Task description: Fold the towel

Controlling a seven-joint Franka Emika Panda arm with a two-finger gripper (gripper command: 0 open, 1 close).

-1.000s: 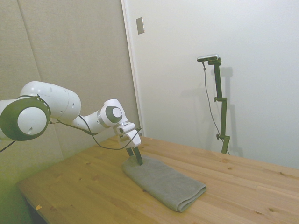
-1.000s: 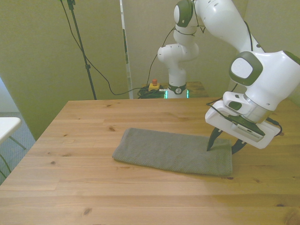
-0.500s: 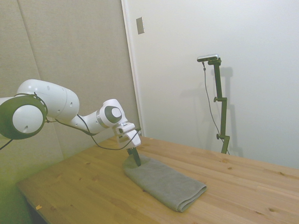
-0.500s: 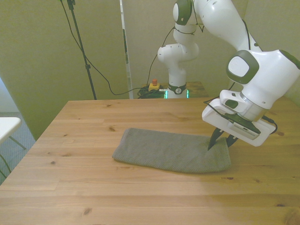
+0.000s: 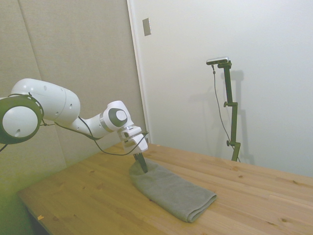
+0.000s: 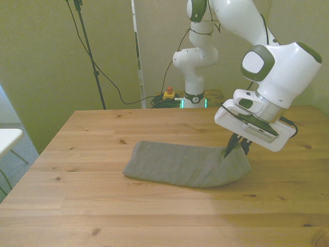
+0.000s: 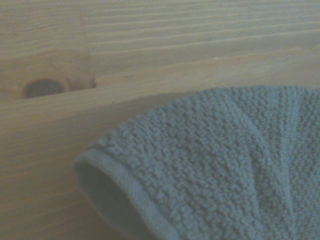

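Note:
The grey towel (image 6: 180, 164) lies folded lengthwise on the wooden table (image 6: 103, 206), long and thick. My gripper (image 6: 235, 150) is shut on the towel's end at the front view's right, and that end is pinched up into a peak above the table. In the side view the gripper (image 5: 142, 164) holds the far-left end of the towel (image 5: 173, 193), whose other end rests flat. The wrist view shows the lifted terry-cloth edge (image 7: 210, 170) curling over the wood.
Cables and a small yellow device with a red button (image 6: 168, 94) sit on a stand behind the table's far edge. A white surface's corner (image 6: 7, 139) pokes in at the front view's left.
The gripper's fingers have closed on the towel's end and risen slightly, drawing that end up and toward the towel's middle. The rest of the towel has stayed flat.

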